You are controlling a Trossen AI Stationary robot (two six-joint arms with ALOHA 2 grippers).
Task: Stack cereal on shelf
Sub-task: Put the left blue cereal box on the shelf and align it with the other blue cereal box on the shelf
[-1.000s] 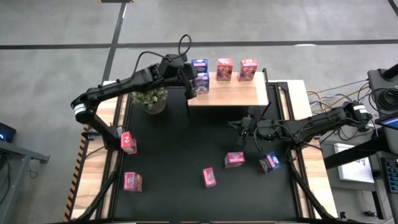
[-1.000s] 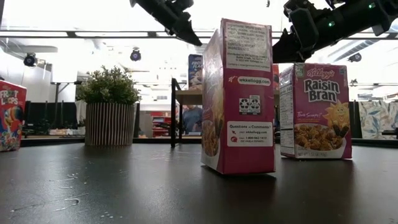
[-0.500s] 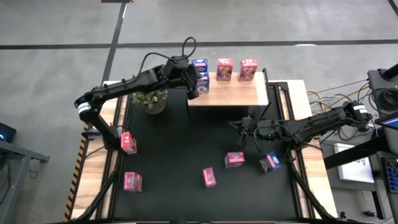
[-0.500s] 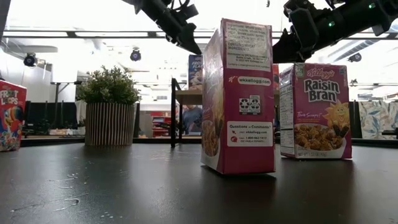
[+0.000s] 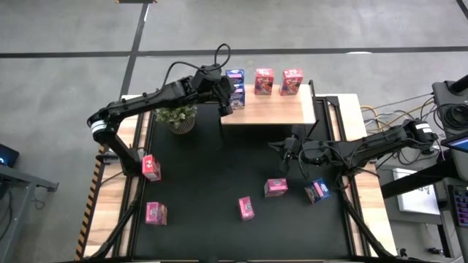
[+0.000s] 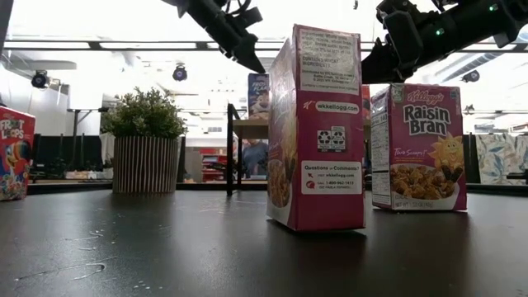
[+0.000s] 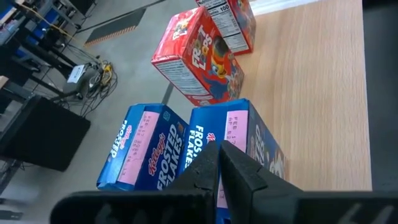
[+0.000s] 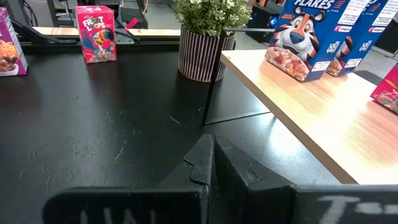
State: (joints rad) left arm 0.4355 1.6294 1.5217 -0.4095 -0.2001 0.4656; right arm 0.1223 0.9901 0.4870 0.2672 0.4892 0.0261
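So left jaws [image 5: 227, 107] are clenched empty just beside the blue boxes [image 5: 235, 86] on the shelf's [image 5: 278, 108] left end; a swing could knock them off. Right jaws [image 5: 282, 147] clenched over the tabletop [image 5: 205, 168].

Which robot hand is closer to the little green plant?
Left. The left gripper, shut, hovers at the shelf's corner by the blue boxes, just beside the plant. The right gripper, shut, waits mid-table in front of the shelf, much farther away.
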